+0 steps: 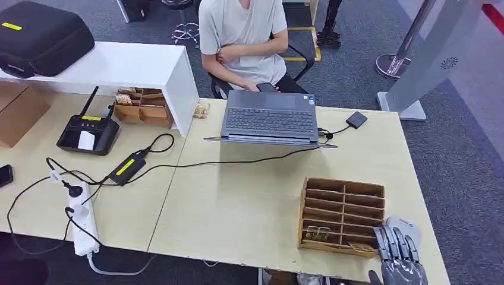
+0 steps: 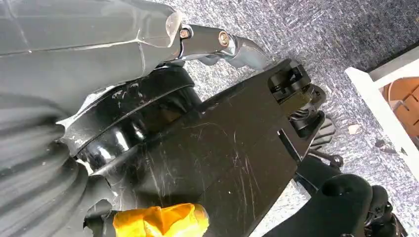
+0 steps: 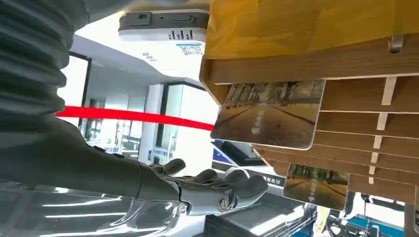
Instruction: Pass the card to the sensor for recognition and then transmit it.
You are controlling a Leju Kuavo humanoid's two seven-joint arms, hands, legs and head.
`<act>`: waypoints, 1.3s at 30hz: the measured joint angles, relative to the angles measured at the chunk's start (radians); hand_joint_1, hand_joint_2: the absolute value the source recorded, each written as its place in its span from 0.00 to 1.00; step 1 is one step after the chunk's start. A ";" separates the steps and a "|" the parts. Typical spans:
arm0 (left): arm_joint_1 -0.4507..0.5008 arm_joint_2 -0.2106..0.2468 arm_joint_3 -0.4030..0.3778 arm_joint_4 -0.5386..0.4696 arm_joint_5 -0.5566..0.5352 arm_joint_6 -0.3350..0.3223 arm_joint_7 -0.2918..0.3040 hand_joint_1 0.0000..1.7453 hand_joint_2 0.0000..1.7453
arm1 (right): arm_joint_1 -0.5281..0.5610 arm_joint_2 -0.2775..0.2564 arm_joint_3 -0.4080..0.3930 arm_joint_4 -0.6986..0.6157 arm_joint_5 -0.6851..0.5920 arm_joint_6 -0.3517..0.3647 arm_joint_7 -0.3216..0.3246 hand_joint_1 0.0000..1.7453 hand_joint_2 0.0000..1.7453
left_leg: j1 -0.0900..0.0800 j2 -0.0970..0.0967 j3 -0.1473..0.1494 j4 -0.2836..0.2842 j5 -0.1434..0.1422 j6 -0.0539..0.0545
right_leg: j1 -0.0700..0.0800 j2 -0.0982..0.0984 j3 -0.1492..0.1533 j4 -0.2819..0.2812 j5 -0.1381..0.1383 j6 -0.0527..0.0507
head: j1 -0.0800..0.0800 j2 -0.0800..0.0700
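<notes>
Take the wooden card rack (image 1: 343,215) near the table's (image 1: 238,208) front edge as your landmark. It stands with its slots facing the robot's side, so a card can be drawn out edge-first. You have two cards in it: one card (image 1: 317,233) in a front slot at the rack's left end, and a second card (image 1: 361,246) further right in the frontmost row. In the right wrist view both hang out past the slats, the nearer card (image 3: 269,114) and the farther one (image 3: 315,185), which leaves a free edge to pinch.

Your right hand (image 1: 397,252) sits at the rack's front right corner, just beside the second card, fingers extended and slightly apart, grasping nothing; the wrist view shows the same hand (image 3: 217,190) empty. I judge it is placed there to reach for a card, the pick not yet made.

Your left hand (image 2: 74,123) hangs low beside the robot's body; it is released, not clenched.

One small black reader (image 1: 356,119), probably the sensor, lies well beyond the rack, cabled to the one laptop (image 1: 269,116) where one person (image 1: 243,35) sits.
</notes>
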 joint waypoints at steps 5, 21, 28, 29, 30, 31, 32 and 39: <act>0.000 0.000 0.000 0.000 0.000 0.000 0.002 0.00 1.00 | 0.001 0.043 -0.051 -0.021 -0.013 -0.002 -0.073 0.00 1.00 | 0.000 0.000 0.000 0.000 0.000 0.000 | 0.000 0.000 0.000 0.000 0.000 0.000 | 0.000 0.000; 0.000 0.000 0.000 0.000 0.002 0.001 0.003 0.00 1.00 | 0.008 0.164 -0.161 -0.110 -0.024 -0.002 -0.234 0.00 1.00 | 0.000 0.000 0.000 0.000 0.000 0.000 | 0.000 0.000 0.000 0.000 0.000 0.000 | 0.000 0.000; 0.000 0.000 0.000 0.000 0.001 0.000 0.003 0.00 1.00 | 0.001 0.184 -0.176 -0.101 -0.020 -0.002 -0.239 0.00 1.00 | 0.000 0.000 0.000 0.000 0.000 0.000 | 0.000 0.000 0.000 0.000 0.000 0.000 | 0.000 0.000; 0.000 0.000 0.000 0.000 0.001 0.000 0.003 0.00 1.00 | -0.001 0.186 -0.176 -0.099 -0.018 -0.002 -0.240 0.00 1.00 | 0.000 0.000 0.000 0.000 0.000 0.000 | 0.000 0.000 0.000 0.000 0.000 0.000 | 0.000 0.000; 0.000 0.000 0.000 0.000 0.000 0.000 0.003 0.00 1.00 | -0.004 0.188 -0.176 -0.097 -0.017 -0.002 -0.242 0.00 1.00 | 0.000 0.000 0.000 0.000 0.000 0.000 | 0.000 0.000 0.000 0.000 0.000 0.000 | 0.000 0.000; 0.000 0.000 0.000 0.000 0.000 0.000 0.003 0.00 1.00 | -0.006 0.189 -0.177 -0.095 -0.017 -0.002 -0.243 0.00 1.00 | 0.000 0.000 0.000 0.000 0.000 0.000 | 0.000 0.000 0.000 0.000 0.000 0.000 | 0.000 0.000; 0.000 0.000 0.000 0.000 0.000 0.000 0.003 0.00 1.00 | -0.008 0.191 -0.176 -0.093 -0.016 -0.002 -0.243 0.00 1.00 | 0.000 0.000 0.000 0.000 0.000 0.000 | 0.000 0.000 0.000 0.000 0.000 0.000 | 0.000 0.000; 0.000 0.000 0.000 0.000 -0.001 0.000 0.003 0.00 1.00 | -0.018 0.198 -0.176 -0.074 -0.014 -0.002 -0.244 0.00 1.00 | 0.000 0.000 0.000 0.000 0.000 0.000 | 0.000 0.000 0.000 0.000 0.000 0.000 | 0.000 0.000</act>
